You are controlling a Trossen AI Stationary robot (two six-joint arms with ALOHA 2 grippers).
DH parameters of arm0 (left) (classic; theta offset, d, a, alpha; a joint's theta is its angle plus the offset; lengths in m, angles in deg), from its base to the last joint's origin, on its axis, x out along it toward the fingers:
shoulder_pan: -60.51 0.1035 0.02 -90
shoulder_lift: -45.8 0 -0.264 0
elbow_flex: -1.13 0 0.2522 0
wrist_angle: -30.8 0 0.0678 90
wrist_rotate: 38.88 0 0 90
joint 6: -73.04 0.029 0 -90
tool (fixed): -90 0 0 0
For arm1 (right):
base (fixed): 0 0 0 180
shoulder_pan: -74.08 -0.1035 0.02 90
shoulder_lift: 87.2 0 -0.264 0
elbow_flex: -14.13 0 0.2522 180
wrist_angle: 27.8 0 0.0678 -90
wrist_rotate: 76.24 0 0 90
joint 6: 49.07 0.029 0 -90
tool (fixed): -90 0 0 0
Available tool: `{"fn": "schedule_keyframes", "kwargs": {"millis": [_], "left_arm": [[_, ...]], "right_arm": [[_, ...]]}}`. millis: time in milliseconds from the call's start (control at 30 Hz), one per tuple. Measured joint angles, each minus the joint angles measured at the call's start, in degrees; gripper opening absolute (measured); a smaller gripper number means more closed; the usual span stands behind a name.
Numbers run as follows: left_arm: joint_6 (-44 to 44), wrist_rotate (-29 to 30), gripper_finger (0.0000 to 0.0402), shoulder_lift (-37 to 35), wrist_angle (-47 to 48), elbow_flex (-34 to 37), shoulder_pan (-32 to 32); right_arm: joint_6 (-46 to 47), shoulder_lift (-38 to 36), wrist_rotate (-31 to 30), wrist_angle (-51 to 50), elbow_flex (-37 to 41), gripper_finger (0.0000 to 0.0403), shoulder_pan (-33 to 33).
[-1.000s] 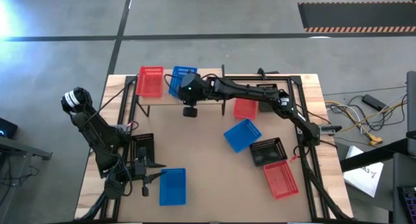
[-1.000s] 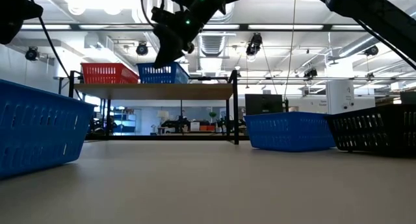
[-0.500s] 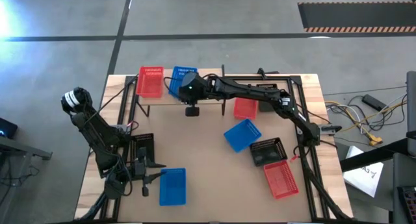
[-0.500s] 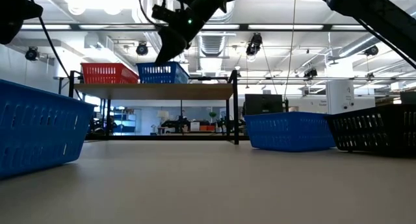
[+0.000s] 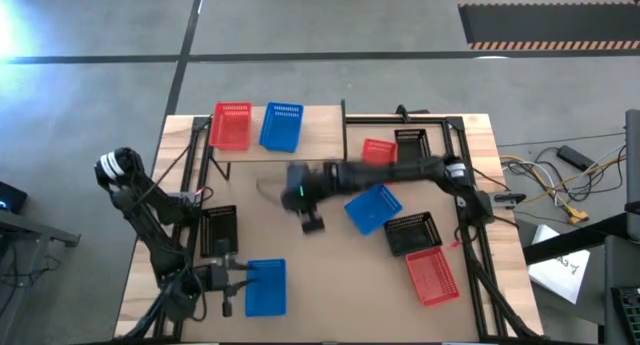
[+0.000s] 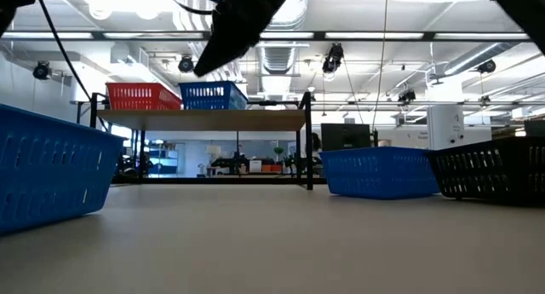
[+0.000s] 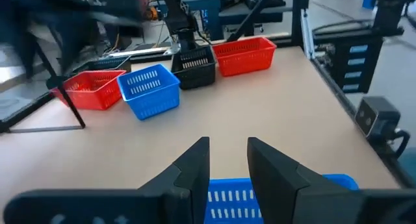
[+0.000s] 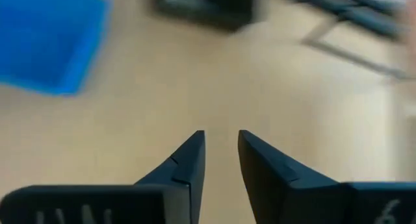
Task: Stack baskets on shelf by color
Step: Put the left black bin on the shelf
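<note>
Bright ceiling lights, glare upper left, right wrist view motion-blurred

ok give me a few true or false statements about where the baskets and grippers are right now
1. A red basket and a blue basket sit side by side on the shelf. True.
2. The right gripper holds a blue basket. False: nothing is between its fingers.
3. The left gripper is by a blue basket at the table's near edge. True.
4. A black basket is on the shelf. False: only red and blue ones.
</note>
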Motion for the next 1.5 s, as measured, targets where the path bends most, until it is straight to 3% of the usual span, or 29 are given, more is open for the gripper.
{"fn": "schedule_keyframes", "kwargs": {"millis": [133, 333, 433, 500, 667, 833, 933, 1133, 1400, 1500], "left_arm": [[0.3, -0.1, 0.0088, 2.1, 0.3, -3.0, 0.0], [0.3, -8.4, 0.0088, 0.3, 6.2, -8.7, 0.1], [-1.6, -11.8, 0.0088, -1.1, 13.5, -12.0, 0.1], [-8.4, -14.6, 0.0088, -2.5, 23.7, -14.4, 0.3], [-38.7, -25.6, 0.0088, -4.9, 56.7, -19.3, 2.3], [-57.5, -39.6, 0.0088, -5.8, 74.4, -18.4, 4.5], [-60.1, -45.9, 0.0088, -6.6, 75.4, -16.7, 5.0], [-60.2, -47.9, 0.0098, -8.4, 75.5, -15.5, 5.0], [-59.9, -50.2, 0.0181, -9.7, 75.9, -12.5, 5.1], [-59.8, -52.1, 0.0193, -8.8, 75.4, -10.4, 5.1]], "right_arm": [[4.4, -5.2, -5.1, 8.5, 13.7, 0.0062, -7.4], [15.6, -14.3, -16.3, 22.7, 33.3, 0.0043, -16.7], [21.5, -18.6, -23.1, 29.0, 41.3, 0.0044, -20.7], [24.5, -20.5, -28.0, 31.4, 45.6, 0.0045, -23.0], [31.5, -24.5, -39.7, 35.9, 53.8, 0.0043, -27.7], [37.9, -26.7, -47.2, 35.3, 59.3, 0.0043, -32.0], [41.5, -28.9, -49.1, 35.2, 61.6, 0.0043, -34.4], [46.2, -34.1, -49.1, 33.0, 64.2, 0.0043, -36.7], [45.4, -36.1, -49.1, 30.9, 64.4, 0.0043, -36.6], [45.4, -35.2, -49.1, 30.9, 64.6, 0.0043, -36.6]]}}
